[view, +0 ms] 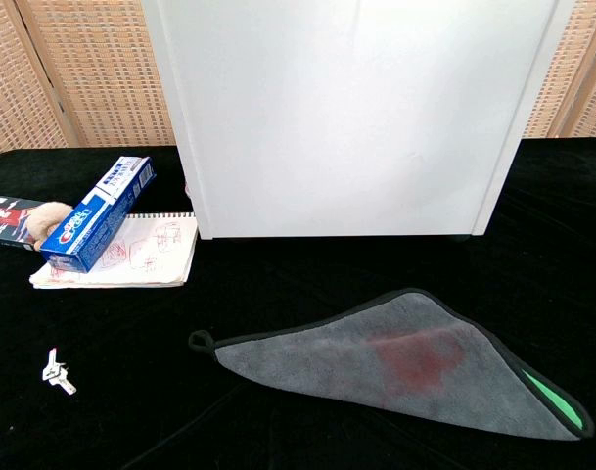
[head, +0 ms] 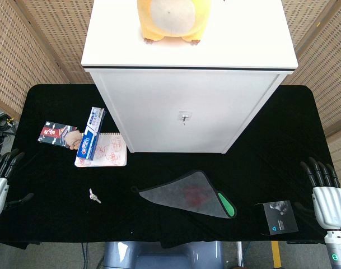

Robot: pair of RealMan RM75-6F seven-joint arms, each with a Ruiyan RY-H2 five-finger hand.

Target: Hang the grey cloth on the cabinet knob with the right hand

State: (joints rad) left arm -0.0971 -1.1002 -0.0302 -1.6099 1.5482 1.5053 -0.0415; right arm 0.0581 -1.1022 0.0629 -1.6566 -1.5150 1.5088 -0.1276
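Observation:
The grey cloth [head: 187, 194] lies flat on the black table in front of the white cabinet [head: 187, 112]. It has a black edge, a reddish stain, a green corner tag and a small loop [view: 200, 340] at its left tip. In the chest view the cloth [view: 395, 362] fills the lower middle. The small metal knob [head: 183, 117] sits on the cabinet's front face. My right hand [head: 326, 193] hovers over the table's right edge, fingers apart and holding nothing. My left hand [head: 1, 178] is at the left edge, also holding nothing. Neither hand shows in the chest view.
A toothpaste box [head: 92, 132] lies across a notepad [head: 102, 151], beside a small packet [head: 57, 134]. A small metal key [head: 94, 195] lies left of the cloth. A black card [head: 281, 217] sits near my right hand. A yellow plush toy [head: 171, 19] stands on the cabinet.

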